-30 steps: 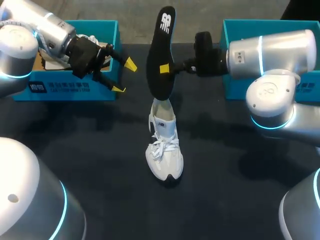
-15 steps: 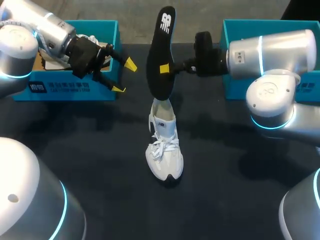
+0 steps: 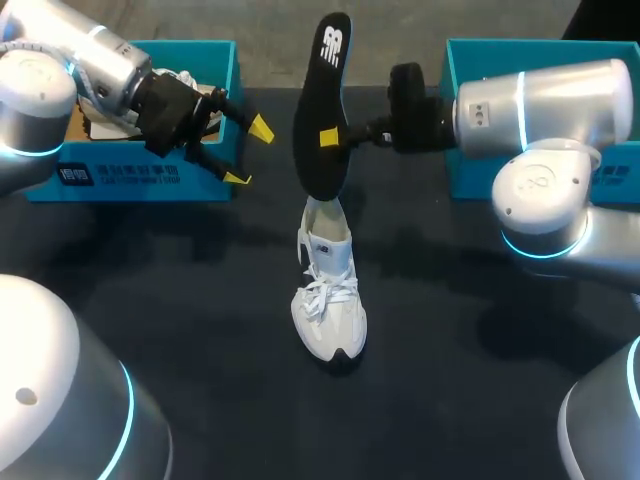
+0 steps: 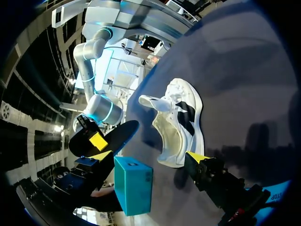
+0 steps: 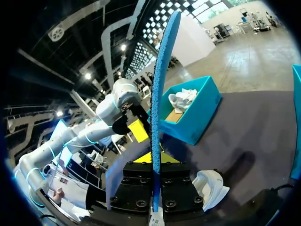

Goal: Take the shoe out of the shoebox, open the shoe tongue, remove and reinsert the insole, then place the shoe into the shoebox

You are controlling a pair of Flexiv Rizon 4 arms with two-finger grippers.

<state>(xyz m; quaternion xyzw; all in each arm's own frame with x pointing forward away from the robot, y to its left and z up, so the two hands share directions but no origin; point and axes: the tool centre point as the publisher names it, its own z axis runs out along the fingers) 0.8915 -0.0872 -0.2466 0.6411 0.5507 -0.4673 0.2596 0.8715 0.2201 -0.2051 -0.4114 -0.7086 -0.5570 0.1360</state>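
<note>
- R pincer [image 3: 335,138] clamped on insole [image 3: 322,100], upper centre; held upright, lower end just over shoe [image 3: 328,300] opening, prob. lined up for reinsertion.
- Shoe stands mid-frame on desk [image 3: 200,300], toe toward cam.
- L pincer [image 3: 249,152] spread, empty, upper left by shoebox [image 3: 130,175]; prob. parked clear.
- Logo on insole, print on box front: not transcribed.
</note>
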